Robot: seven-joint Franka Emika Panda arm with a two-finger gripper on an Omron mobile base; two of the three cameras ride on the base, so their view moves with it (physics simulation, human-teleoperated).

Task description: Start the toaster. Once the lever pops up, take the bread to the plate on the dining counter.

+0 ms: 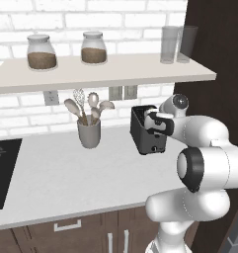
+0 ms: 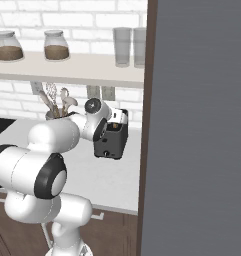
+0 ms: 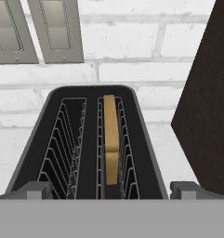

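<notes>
The dark toaster (image 1: 146, 132) stands on the pale surface (image 1: 66, 178) near the brick wall, under the shelf (image 1: 100, 71) and just beside a dark tall panel (image 2: 197, 125). The claw (image 3: 111, 189) hangs right above it with its jaws spread wide, holding nothing. In the hand view the bread (image 3: 111, 139) stands on edge in the right one of 2 slots. A grey utensil cup (image 1: 89, 132) sits to the toaster's left. The lever's position seems impossible to make out from here.
</notes>
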